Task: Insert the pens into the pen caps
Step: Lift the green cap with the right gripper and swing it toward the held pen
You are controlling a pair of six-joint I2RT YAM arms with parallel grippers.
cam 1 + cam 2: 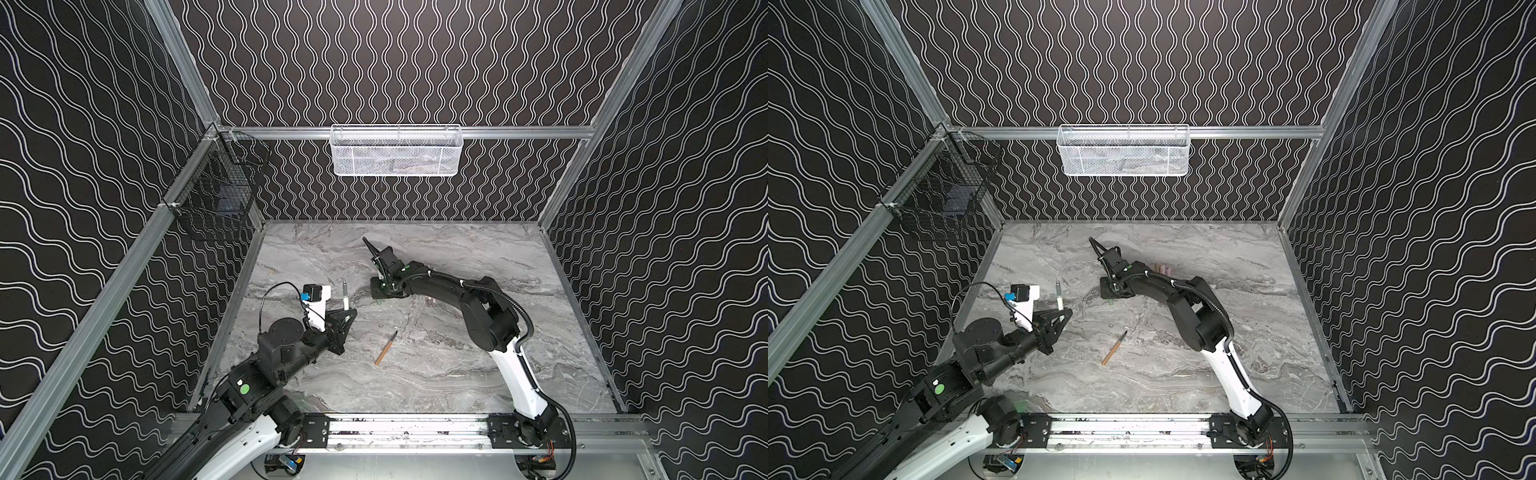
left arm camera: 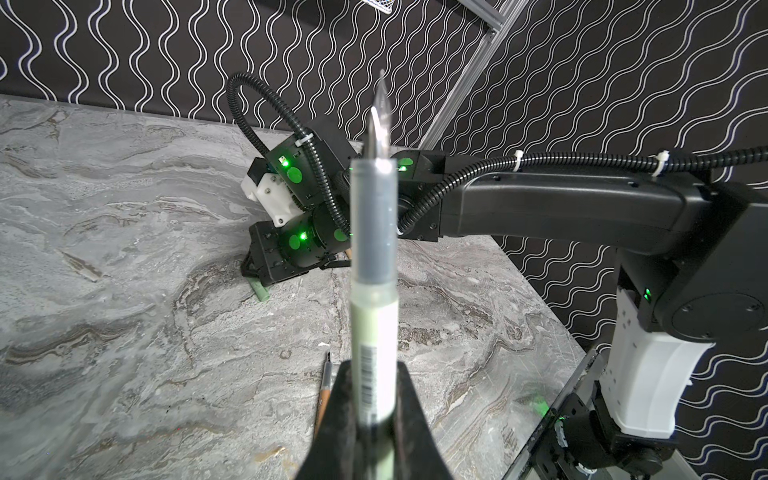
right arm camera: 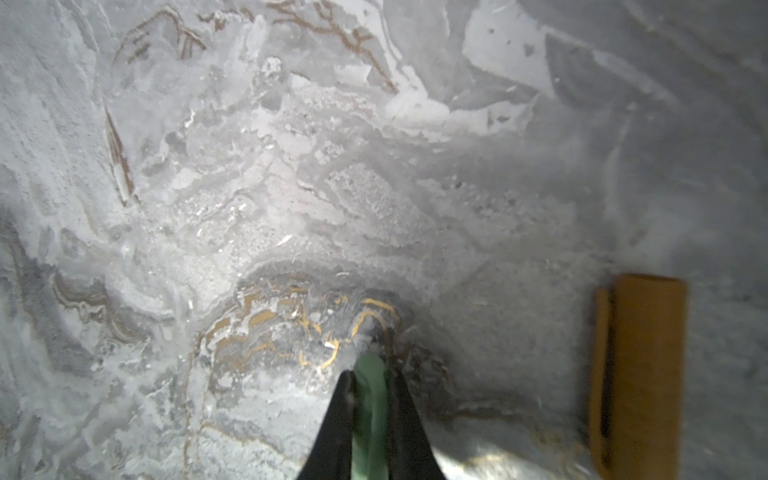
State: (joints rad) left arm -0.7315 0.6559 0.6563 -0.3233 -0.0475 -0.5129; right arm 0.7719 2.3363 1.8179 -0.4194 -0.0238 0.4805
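My left gripper (image 2: 371, 365) is shut on a pale green pen (image 2: 372, 266), held off the table with its dark pointed tip aimed away from the wrist; both top views show that pen (image 1: 345, 296) (image 1: 1059, 296). My right gripper (image 3: 370, 376) is down at the marble table, shut on a pale green pen cap (image 3: 371, 399), whose end sticks out below the jaws in the left wrist view (image 2: 258, 289). A tan-orange pen cap (image 3: 640, 374) lies close beside it. A tan-orange pen (image 1: 385, 349) (image 1: 1114, 349) lies loose mid-table between the arms.
Pink stubby pieces (image 1: 1163, 269) lie behind the right arm. A white mesh basket (image 1: 397, 151) hangs on the back wall and a black wire basket (image 1: 216, 199) on the left wall. Aluminium frame rails border the table (image 1: 478, 374).
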